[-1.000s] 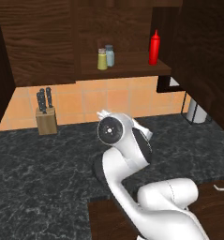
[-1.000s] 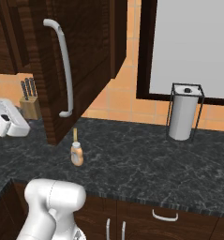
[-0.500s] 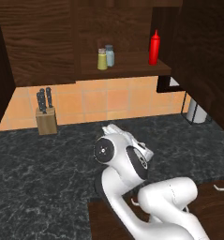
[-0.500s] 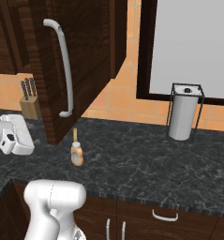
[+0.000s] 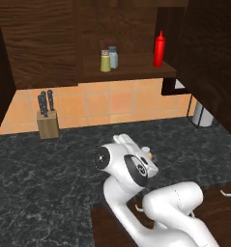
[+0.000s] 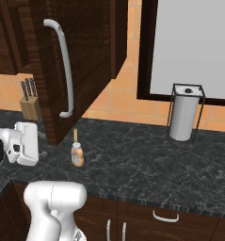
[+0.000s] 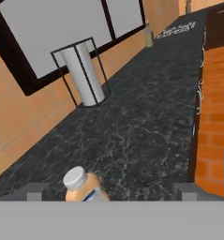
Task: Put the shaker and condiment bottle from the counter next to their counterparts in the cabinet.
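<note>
Left base view: two shakers, one yellow-green shaker [image 5: 105, 61] and one blue-grey shaker [image 5: 113, 57], and one red squeeze bottle [image 5: 158, 49] are counted on the cabinet shelf [image 5: 136, 72]. Hand view: one condiment bottle [image 7: 83, 185] is seen at 7 o'clock on the counter [image 7: 146, 122], between the wide-open, empty gripper [image 7: 111, 191] tips.

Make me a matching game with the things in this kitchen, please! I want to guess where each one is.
Things:
1. yellow-green shaker
2. orange condiment bottle
3. knife block
4. paper towel roll

Places:
A. in a wire stand on the counter, below the window
B. on the cabinet shelf, beside the blue-grey shaker
C. on the counter, below the open cabinet door
D. on the counter against the tiled wall, with dark knife handles sticking up

Pairs: 1-B, 2-C, 3-D, 4-A
</note>
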